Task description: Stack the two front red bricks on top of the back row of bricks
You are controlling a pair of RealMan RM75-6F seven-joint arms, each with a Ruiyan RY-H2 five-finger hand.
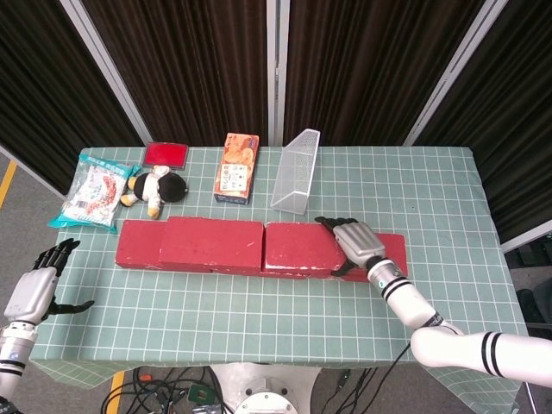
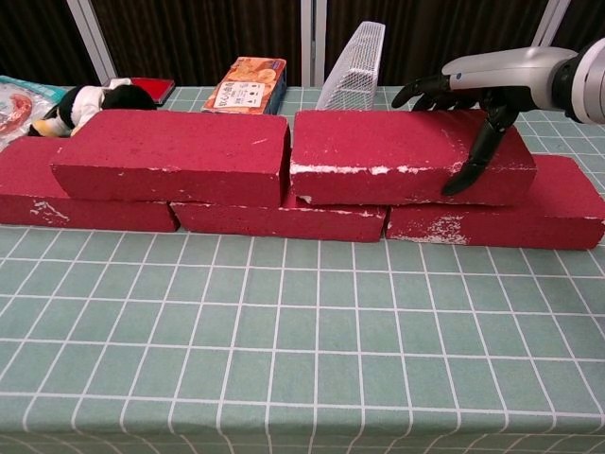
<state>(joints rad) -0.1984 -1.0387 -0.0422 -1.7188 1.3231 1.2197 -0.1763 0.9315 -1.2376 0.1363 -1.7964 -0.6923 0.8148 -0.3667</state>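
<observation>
Three red bricks form the bottom row, with its right brick [image 2: 534, 216] partly bare on top. Two more red bricks lie on that row: the upper left brick [image 1: 211, 244] [image 2: 170, 156] and the upper right brick [image 1: 297, 246] [image 2: 373, 156], end to end with a thin gap. My right hand [image 1: 352, 241] [image 2: 473, 95] grips the right end of the upper right brick, with fingers over its top and back and the thumb on its front face. My left hand [image 1: 36, 289] hangs off the table's left edge, fingers apart and holding nothing.
Behind the bricks stand a tilted clear mesh container [image 1: 296, 171], an orange snack box [image 1: 236, 166], a plush toy [image 1: 155, 187], a red flat box [image 1: 166, 153] and a snack bag [image 1: 93, 190]. The green checked cloth [image 1: 276, 310] lies in front of the bricks.
</observation>
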